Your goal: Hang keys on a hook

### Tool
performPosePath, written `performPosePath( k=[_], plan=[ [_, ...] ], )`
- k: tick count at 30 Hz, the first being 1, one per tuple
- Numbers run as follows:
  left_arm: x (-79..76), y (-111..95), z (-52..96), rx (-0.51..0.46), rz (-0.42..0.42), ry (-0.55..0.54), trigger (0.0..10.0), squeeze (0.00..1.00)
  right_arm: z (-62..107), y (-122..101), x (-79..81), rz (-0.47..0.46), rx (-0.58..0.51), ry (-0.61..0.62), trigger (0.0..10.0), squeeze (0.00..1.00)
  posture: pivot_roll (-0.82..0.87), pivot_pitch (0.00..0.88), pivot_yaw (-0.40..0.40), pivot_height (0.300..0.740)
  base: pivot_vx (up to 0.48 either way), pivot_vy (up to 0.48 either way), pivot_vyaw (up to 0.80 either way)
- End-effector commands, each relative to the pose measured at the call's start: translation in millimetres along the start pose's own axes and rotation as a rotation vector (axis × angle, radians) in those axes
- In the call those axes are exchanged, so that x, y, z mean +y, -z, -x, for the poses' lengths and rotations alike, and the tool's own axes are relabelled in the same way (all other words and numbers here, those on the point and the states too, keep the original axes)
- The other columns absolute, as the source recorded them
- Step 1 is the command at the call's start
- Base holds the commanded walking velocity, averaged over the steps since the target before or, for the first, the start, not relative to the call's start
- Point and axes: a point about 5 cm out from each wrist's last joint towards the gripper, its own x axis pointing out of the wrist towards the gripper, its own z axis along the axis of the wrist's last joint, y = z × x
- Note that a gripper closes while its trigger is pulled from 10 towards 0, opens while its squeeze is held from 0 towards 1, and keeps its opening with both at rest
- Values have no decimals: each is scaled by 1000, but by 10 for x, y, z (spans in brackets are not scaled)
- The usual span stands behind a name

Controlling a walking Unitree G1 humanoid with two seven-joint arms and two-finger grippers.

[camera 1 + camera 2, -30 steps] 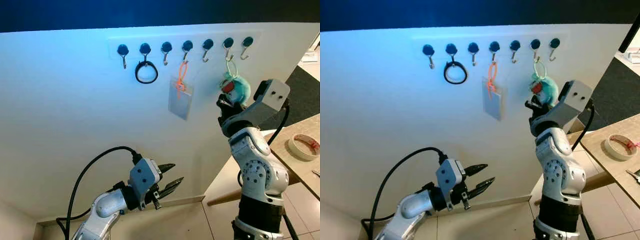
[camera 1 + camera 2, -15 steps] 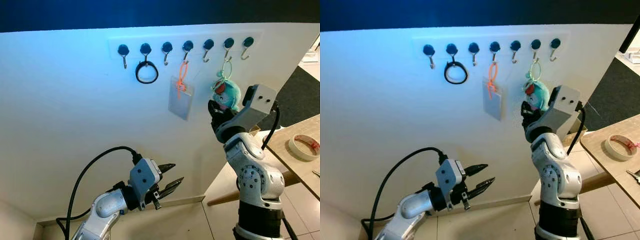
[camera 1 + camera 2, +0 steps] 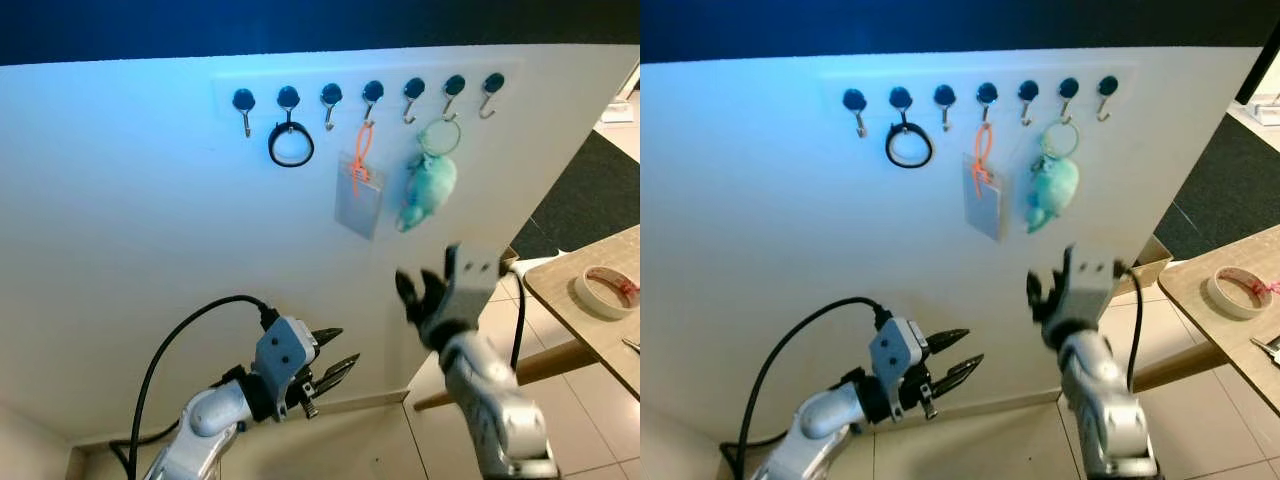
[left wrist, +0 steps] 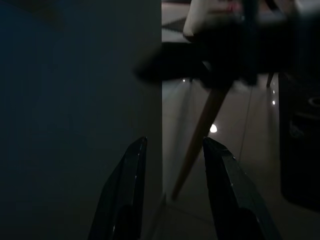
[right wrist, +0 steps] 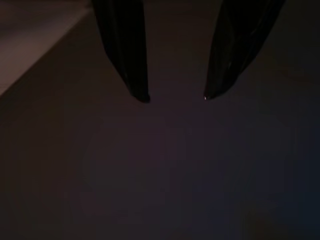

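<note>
Wall point(image 3: 130, 220) faces you, white, with a row of hooks point(image 3: 372, 95) along its top. To your right, a wooden table point(image 3: 600, 320) carries a tape roll point(image 3: 606, 290). Your right gripper point(image 3: 420, 292) sits below the hooks, apart from the wall, fingers spread and empty. Your left gripper point(image 3: 335, 366) hangs low, fingers parted. Near the keys, a clear badge point(image 3: 359, 196) and a black ring point(image 3: 291, 145) hang. Your keys point(image 3: 426, 185), with their teal plush, hang from the sixth hook.
</note>
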Motion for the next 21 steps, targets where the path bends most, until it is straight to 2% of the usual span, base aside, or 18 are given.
performPosePath(
  k=[1,3,5,7,8,10,11,13,14,16,18,19,20,21],
  plan=[
    [12,129,58,58,8,-34,10000,0,66,367,79,122,124,-59,10000,0,34,110,-18,740,0,0,0],
    [48,272,115,129,66,-96,10000,0,121,627,96,153,217,-91,10000,0,34,108,-18,740,0,0,0],
    [48,272,115,129,66,-96,10000,0,121,627,96,153,217,-91,10000,0,34,108,-18,740,0,0,0],
    [84,534,230,255,122,-198,10000,0,146,913,63,143,323,-65,10000,0,32,108,-18,740,0,0,0],
    [105,684,318,314,150,-254,10000,0,151,1047,25,169,361,-28,10000,0,31,107,-18,740,0,0,0],
    [151,899,470,367,221,-374,10000,0,179,1231,-36,174,407,23,10000,0,36,106,-21,740,0,0,0],
    [210,1030,581,408,289,-501,10000,0,195,1304,-63,135,436,53,10000,0,40,103,-26,740,0,0,0],
    [210,1030,581,408,289,-501,10000,0,195,1304,-63,135,436,53,10000,0,40,103,-26,740,0,0,0],
    [249,1142,680,447,348,-611,10000,0,206,1353,-77,93,449,66,10000,0,40,103,-27,740,0,0,0],
    [257,1382,907,534,498,-806,10000,0,226,1416,-82,65,457,66,10000,0,43,94,-44,740,0,0,0],
    [257,1382,907,534,498,-806,10000,0,226,1416,-82,65,457,66,10000,0,43,94,-44,740,0,0,0],
    [242,1461,993,558,554,-872,10000,0,233,1440,-81,52,458,62,10000,0,43,93,-45,740,0,0,0],
    [236,1521,1096,591,564,-936,10000,0,236,1455,-87,32,457,66,10000,0,36,86,-45,740,0,0,0],
    [236,1521,1096,591,564,-936,10000,0,236,1455,-87,32,457,66,10000,0,36,86,-45,740,0,0,0]
  ],
)
